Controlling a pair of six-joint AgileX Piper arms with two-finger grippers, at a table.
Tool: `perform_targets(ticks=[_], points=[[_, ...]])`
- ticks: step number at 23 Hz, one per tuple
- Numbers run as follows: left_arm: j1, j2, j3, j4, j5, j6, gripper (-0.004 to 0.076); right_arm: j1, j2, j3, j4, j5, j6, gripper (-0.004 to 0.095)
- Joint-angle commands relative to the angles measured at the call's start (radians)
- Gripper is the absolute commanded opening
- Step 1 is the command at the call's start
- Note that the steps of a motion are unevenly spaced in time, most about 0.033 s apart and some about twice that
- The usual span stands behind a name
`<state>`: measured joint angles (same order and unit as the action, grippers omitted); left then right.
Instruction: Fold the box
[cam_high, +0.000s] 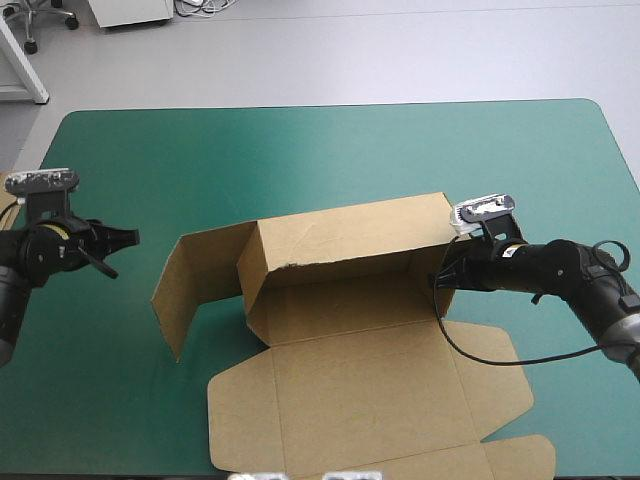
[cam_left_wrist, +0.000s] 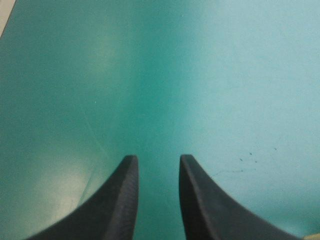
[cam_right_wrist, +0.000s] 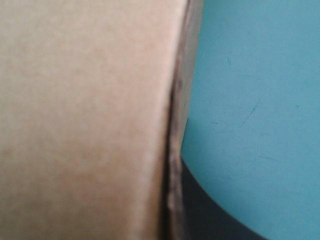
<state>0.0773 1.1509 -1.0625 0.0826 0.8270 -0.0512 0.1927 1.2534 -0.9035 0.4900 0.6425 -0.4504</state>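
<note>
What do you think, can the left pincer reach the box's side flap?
Probably yes. The left pincer is open, and only bare teal-green cover lies between it and the side flap of the box.

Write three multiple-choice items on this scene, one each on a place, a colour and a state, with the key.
1. The left hand is: A over bare cover left of the box; B inside the box; C right of the box.
2. The cover is: A red; B teal-green; C white.
3. The left hand's fingers are: A shut on the box; B shut in an arch; C open.
A: the high view shows it apart from the box. B: seen in every view. C: cover shows between them.
</note>
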Motion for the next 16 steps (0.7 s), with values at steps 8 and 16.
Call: perform_targets(ticks=[8,16], points=[[0.002,-0.127,0.122,-0.022,-0.116,0.002,0.0167,0.002,-0.044,-0.259,-0.19,0.267,0.243,-0.0018],[0.002,-0.127,0.122,-0.022,-0.112,0.002,0.0167,0.002,0.144,-0.562,-0.288,0.565,0.358,-0.0013]])
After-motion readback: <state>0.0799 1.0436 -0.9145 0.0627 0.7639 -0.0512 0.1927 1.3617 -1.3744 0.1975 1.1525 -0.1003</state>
